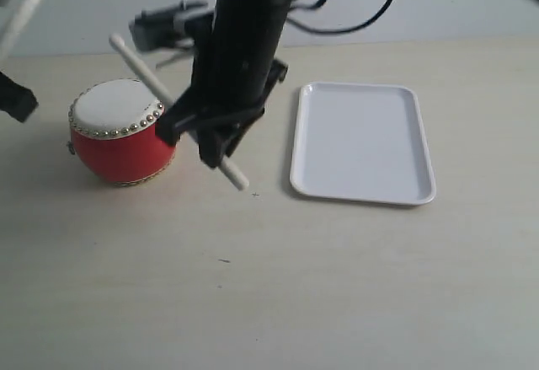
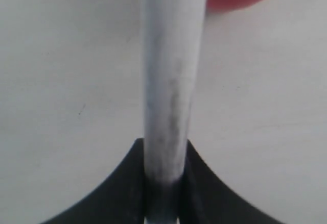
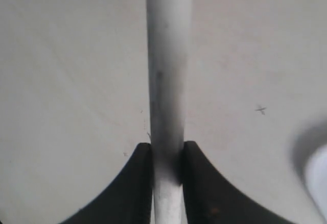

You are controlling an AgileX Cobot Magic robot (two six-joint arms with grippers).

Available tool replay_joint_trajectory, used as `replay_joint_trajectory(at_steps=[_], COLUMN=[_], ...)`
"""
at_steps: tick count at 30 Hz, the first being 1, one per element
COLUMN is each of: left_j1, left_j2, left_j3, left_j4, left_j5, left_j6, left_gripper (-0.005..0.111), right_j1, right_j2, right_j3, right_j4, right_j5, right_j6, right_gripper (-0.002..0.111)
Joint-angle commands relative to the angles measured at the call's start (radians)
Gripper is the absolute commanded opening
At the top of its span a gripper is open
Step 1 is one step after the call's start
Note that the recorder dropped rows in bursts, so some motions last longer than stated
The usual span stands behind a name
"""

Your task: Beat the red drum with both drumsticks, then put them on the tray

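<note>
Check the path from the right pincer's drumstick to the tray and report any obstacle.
Nothing visible blocks it. The right pincer grips its drumstick left of the tray; only bare table lies between, and the tray holds nothing.

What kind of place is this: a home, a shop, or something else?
Probably a robot lab workbench, not a home: a black robot arm holding a drumstick, with loose cables, works over a pale table before a plain wall, and a red drum and a white tray are laid out as props.
</note>
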Motion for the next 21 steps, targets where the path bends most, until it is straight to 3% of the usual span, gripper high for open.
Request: replay_joint_trajectory(at_steps=[1,7,14,21], left_j1=[-0.005,-0.005,-0.005,-0.005], left_j2=[-0.126,-0.100,0.181,0.389], left_j3=[-0.007,0.065,0.233,0.154], left_j4=[0.005,-0.030,-0.104,-0.090], left_j5=[0.010,0.003,-0.160,-0.020], left_j6=[0.014,0.014,0.031,0.013], left_gripper=[0.000,0.000,0.000,0.000], right_j1=[-0.004,-0.004,-0.004,-0.004], right_j2=[0.150,0.087,-0.203,-0.378], right_j3=[-0.003,-0.003,-0.003,-0.003], right_j4=[0.037,-0.012,0.006,0.022], right_j5=[-0.005,-0.005,-0.005,-0.005], right_j6=[-0.023,0.012,0.029,0.025], right_gripper=[0.000,0.000,0.000,0.000])
